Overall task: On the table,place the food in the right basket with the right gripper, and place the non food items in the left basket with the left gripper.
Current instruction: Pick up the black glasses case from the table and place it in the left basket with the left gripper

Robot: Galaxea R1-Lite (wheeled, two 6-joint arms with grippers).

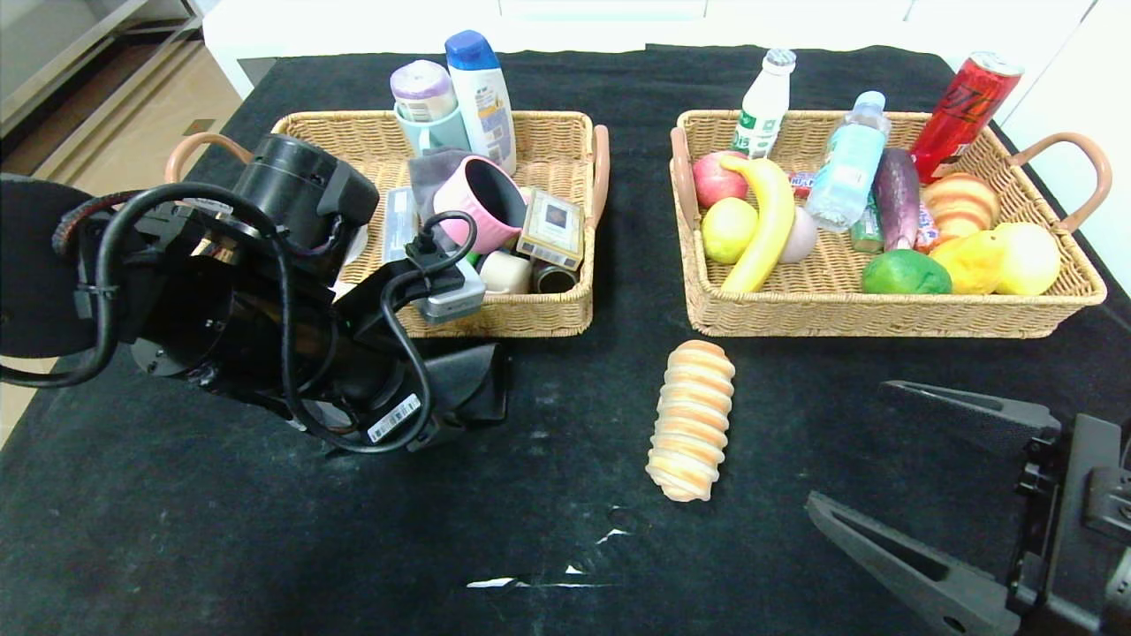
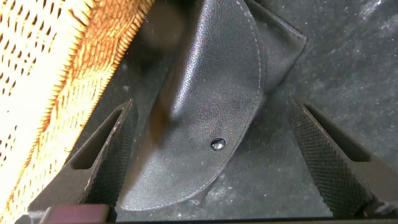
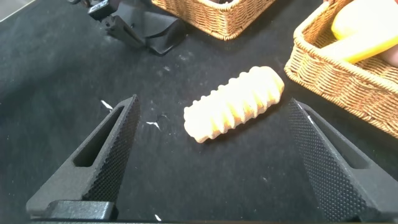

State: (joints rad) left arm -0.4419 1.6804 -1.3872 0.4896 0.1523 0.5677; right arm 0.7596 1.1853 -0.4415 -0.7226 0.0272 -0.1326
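Note:
On the black table (image 1: 548,539) lies the striped bread roll (image 1: 694,420), just in front of the right basket (image 1: 848,318). My right gripper (image 1: 846,446) hovers open near the roll (image 3: 236,106), which lies ahead of its fingers, not between them. My left gripper (image 2: 211,102) is open and straddles the black glasses case (image 2: 205,124) without touching it. The case (image 1: 468,380) lies just in front of the left basket (image 1: 530,318). The pink cup (image 1: 482,201) and card box (image 1: 552,228) rest in the left basket. The banana (image 1: 767,225) and water bottle (image 1: 846,168) lie in the right basket.
The left basket's wicker wall (image 2: 50,81) stands close beside one left finger (image 2: 106,155). Bottles, a cup and small items fill the left basket; fruit, a red can (image 1: 967,102) and an aubergine (image 1: 897,196) fill the right one. Open cloth lies in front of both baskets.

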